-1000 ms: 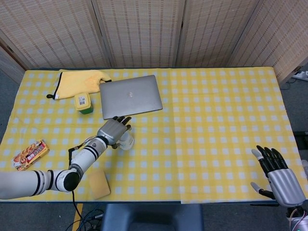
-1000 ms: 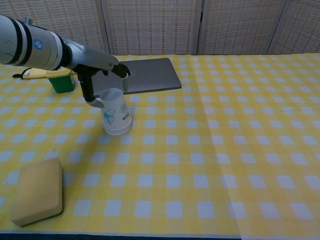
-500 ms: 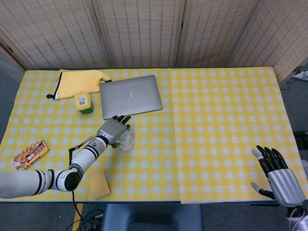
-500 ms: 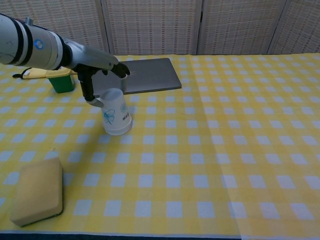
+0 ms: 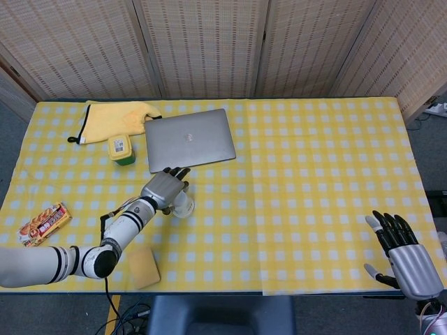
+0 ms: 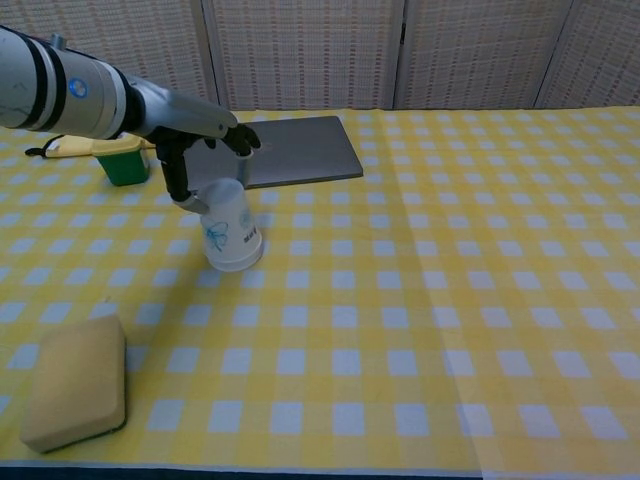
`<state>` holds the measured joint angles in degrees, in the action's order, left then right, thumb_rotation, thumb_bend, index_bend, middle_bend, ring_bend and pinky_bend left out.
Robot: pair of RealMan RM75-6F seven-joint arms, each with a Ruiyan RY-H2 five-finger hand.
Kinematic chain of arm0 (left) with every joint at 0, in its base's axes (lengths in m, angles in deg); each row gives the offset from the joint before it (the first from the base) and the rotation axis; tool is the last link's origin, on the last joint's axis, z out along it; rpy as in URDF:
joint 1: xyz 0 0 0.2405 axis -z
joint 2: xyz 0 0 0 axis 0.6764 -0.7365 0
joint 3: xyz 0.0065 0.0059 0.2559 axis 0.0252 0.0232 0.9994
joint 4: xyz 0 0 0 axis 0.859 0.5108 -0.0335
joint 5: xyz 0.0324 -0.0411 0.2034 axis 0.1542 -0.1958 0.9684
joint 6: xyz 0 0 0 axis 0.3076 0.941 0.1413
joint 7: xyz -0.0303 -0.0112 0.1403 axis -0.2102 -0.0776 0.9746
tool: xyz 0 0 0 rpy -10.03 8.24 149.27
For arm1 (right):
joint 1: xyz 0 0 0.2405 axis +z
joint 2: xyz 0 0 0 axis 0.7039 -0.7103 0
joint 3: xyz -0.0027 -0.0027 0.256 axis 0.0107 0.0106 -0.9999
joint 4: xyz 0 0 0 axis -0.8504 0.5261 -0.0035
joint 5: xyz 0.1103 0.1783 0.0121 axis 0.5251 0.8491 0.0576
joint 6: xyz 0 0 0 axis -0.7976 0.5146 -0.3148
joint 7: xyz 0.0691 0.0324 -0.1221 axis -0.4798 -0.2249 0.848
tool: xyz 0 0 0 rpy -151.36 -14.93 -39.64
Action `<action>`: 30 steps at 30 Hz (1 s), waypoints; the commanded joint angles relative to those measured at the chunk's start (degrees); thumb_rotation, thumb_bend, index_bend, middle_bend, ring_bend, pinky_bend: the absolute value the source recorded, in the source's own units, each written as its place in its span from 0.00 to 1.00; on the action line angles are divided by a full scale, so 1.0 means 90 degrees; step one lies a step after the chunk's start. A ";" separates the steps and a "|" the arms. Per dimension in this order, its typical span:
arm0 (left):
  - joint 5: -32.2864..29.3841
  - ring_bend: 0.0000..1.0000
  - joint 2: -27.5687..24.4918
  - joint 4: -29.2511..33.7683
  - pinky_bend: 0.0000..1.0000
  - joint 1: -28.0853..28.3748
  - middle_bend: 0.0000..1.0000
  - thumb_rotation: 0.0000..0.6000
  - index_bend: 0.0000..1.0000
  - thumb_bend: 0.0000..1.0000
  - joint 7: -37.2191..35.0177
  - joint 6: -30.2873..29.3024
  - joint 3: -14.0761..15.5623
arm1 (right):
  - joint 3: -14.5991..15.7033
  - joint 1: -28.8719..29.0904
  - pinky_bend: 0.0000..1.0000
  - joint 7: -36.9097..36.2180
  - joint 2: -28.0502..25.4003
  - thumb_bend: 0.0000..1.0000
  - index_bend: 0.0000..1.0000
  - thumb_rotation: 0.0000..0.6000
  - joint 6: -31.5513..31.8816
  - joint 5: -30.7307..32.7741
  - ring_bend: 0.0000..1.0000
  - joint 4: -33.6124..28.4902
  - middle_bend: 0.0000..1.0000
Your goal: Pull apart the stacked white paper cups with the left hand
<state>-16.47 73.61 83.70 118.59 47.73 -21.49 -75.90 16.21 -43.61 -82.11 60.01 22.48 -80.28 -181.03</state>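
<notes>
The stacked white paper cups (image 6: 230, 232) stand upside down on the yellow checked tablecloth, with a blue print on the side; the head view shows them as a white shape (image 5: 184, 204) just below the laptop. My left hand (image 6: 195, 130) arches over their top. Its thumb (image 6: 186, 196) lies against the stack's upper left side, while the fingers (image 6: 242, 141) stretch out above the top without closing. In the head view the left hand (image 5: 165, 188) covers part of the cups. My right hand (image 5: 404, 252) is held open above the table's near right corner.
A closed grey laptop (image 5: 188, 139) lies just behind the cups. A small green and yellow box (image 5: 122, 149) and a yellow mitt (image 5: 115, 117) are at the back left. A tan sponge (image 6: 75, 383) sits at the front left, with a snack pack (image 5: 44, 223) at the left edge.
The left hand's fingers have hardly moved and still stretch above the top of the cups. The cups and right hand have not moved.
</notes>
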 commanded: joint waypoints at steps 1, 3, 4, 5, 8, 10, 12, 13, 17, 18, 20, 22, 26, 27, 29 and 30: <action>0.0019 0.00 -0.0009 0.0031 0.16 -0.0002 0.00 1.00 0.35 0.34 -0.0018 -0.0040 -0.0001 | 0.0004 -0.0002 0.00 0.0000 -0.0001 0.19 0.00 1.00 0.0004 -0.0009 0.00 0.0001 0.00; 0.0039 0.00 -0.0020 0.0069 0.16 -0.0004 0.00 1.00 0.36 0.34 -0.0030 -0.0078 -0.0009 | 0.0007 -0.0004 0.00 0.0001 -0.0002 0.19 0.00 1.00 0.0015 -0.0021 0.00 0.0007 0.00; 0.0043 0.00 -0.0027 0.0087 0.16 -0.0002 0.00 1.00 0.36 0.34 -0.0033 -0.0091 -0.0012 | 0.0008 -0.0007 0.00 -0.0001 -0.0001 0.19 0.00 1.00 0.0023 -0.0025 0.00 0.0010 0.00; 0.0047 0.00 -0.0037 0.0116 0.16 0.0003 0.00 1.00 0.36 0.34 -0.0031 -0.0112 -0.0016 | 0.0010 -0.0010 0.00 -0.0003 0.0001 0.19 0.00 1.00 0.0030 -0.0032 0.00 0.0014 0.00; 0.0058 0.00 -0.0064 0.0201 0.16 0.0021 0.00 1.00 0.36 0.34 -0.0010 -0.0187 -0.0034 | 0.0020 -0.0016 0.00 -0.0015 -0.0006 0.19 0.00 1.00 0.0044 -0.0048 0.00 0.0017 0.00; 0.0053 0.00 -0.0082 0.0258 0.16 0.0037 0.00 1.00 0.36 0.34 0.0013 -0.0231 -0.0041 | 0.0022 -0.0020 0.00 -0.0022 -0.0010 0.19 0.00 1.00 0.0053 -0.0056 0.00 0.0014 0.00; 0.0031 0.00 -0.0104 0.0333 0.16 0.0063 0.00 1.00 0.36 0.34 0.0055 -0.0289 -0.0048 | 0.0030 -0.0025 0.00 -0.0031 -0.0017 0.19 0.00 1.00 0.0067 -0.0072 0.00 0.0012 0.00; 0.0015 0.00 -0.0115 0.0366 0.16 0.0074 0.00 1.00 0.36 0.34 0.0073 -0.0312 -0.0050 | 0.0033 -0.0027 0.00 -0.0034 -0.0019 0.19 0.00 1.00 0.0073 -0.0080 0.00 0.0013 0.00; -0.0089 0.00 -0.0196 0.0555 0.16 0.0141 0.00 1.00 0.36 0.34 0.0180 -0.0459 -0.0072 | 0.0042 -0.0042 0.00 -0.0055 -0.0028 0.19 0.00 1.00 0.0110 -0.0106 0.00 0.0020 0.00; -0.0113 0.00 -0.0228 0.0618 0.16 0.0161 0.00 1.00 0.36 0.34 0.0210 -0.0504 -0.0082 | 0.0044 -0.0044 0.00 -0.0065 -0.0030 0.19 0.00 1.00 0.0115 -0.0108 0.00 0.0021 0.00; -0.0170 0.00 -0.0329 0.0798 0.16 0.0209 0.00 1.00 0.36 0.34 0.0295 -0.0632 -0.0109 | 0.0047 -0.0045 0.00 -0.0082 -0.0037 0.19 0.00 1.00 0.0119 -0.0114 0.00 0.0024 0.00; -0.0232 0.00 -0.0433 0.0979 0.16 0.0251 0.00 1.00 0.36 0.34 0.0369 -0.0751 -0.0136 | 0.0048 -0.0043 0.00 -0.0095 -0.0042 0.19 0.00 1.00 0.0117 -0.0117 0.00 0.0023 0.00; -0.0407 0.00 -0.0765 0.1501 0.16 0.0363 0.00 1.00 0.36 0.34 0.0512 -0.1072 -0.0288 | 0.0057 -0.0040 0.00 -0.0117 -0.0053 0.19 0.00 1.00 0.0116 -0.0133 0.00 0.0018 0.00; -0.0459 0.00 -0.0852 0.1611 0.16 0.0383 0.00 1.00 0.36 0.34 0.0512 -0.1130 -0.0343 | 0.0061 -0.0041 0.00 -0.0121 -0.0057 0.19 0.00 1.00 0.0118 -0.0141 0.00 0.0019 0.00; -0.0576 0.00 -0.1041 0.1831 0.16 0.0425 0.00 1.00 0.37 0.34 0.0545 -0.1234 -0.0423 | 0.0070 -0.0045 0.00 -0.0128 -0.0060 0.19 0.00 1.00 0.0132 -0.0164 0.00 0.0026 0.00; -0.0620 0.00 -0.1125 0.1912 0.16 0.0436 0.00 1.00 0.37 0.34 0.0558 -0.1291 -0.0455 | 0.0073 -0.0048 0.00 -0.0128 -0.0060 0.19 0.00 1.00 0.0137 -0.0171 0.00 0.0030 0.00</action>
<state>-21.04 64.83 99.52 122.03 52.29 -32.01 -79.17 16.86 -44.04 -83.26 59.47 23.72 -81.82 -180.77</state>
